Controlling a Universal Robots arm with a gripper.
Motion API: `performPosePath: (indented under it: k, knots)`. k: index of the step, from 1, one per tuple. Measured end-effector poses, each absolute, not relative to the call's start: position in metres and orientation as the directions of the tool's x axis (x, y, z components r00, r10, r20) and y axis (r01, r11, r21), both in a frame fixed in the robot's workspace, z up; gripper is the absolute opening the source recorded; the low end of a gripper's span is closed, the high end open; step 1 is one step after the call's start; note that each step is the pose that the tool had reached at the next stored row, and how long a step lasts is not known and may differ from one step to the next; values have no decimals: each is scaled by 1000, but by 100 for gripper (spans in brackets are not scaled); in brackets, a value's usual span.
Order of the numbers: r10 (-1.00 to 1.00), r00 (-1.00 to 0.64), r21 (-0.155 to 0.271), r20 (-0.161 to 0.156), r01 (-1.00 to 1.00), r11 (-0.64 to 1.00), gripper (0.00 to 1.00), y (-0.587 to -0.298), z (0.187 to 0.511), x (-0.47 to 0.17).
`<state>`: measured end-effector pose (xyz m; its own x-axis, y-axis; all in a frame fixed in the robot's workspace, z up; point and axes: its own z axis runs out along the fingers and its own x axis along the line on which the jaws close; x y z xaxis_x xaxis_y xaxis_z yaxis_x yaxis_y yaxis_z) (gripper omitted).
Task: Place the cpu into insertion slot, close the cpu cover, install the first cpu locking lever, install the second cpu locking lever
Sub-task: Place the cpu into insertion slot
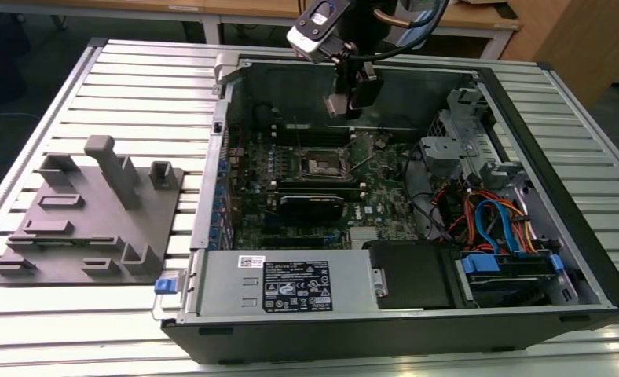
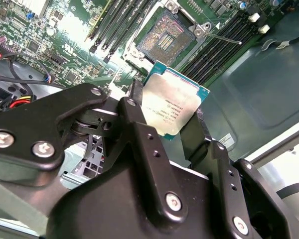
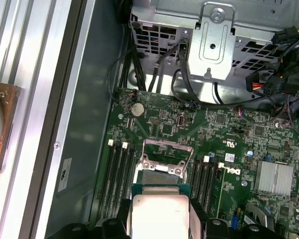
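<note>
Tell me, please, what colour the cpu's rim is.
The cpu has a teal-green rim, clearest in the second wrist view.

Silver-topped cpu (image 2: 170,107) near open, empty insertion slot (image 2: 164,39)

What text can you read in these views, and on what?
Nothing reads clearly enough to quote.
On the cpu, held in the jaws: printed lines, blurred.
On the black label of the silver box: too small.
On the white sticker on the case wall: too small.
</note>
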<state>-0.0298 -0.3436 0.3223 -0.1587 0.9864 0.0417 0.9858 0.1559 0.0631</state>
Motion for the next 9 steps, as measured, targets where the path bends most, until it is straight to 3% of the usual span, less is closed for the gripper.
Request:
performPosePath:
  k: [9]
  knots:
    - [998, -47, 63, 42, 997, 44, 54, -344, 318, -30]
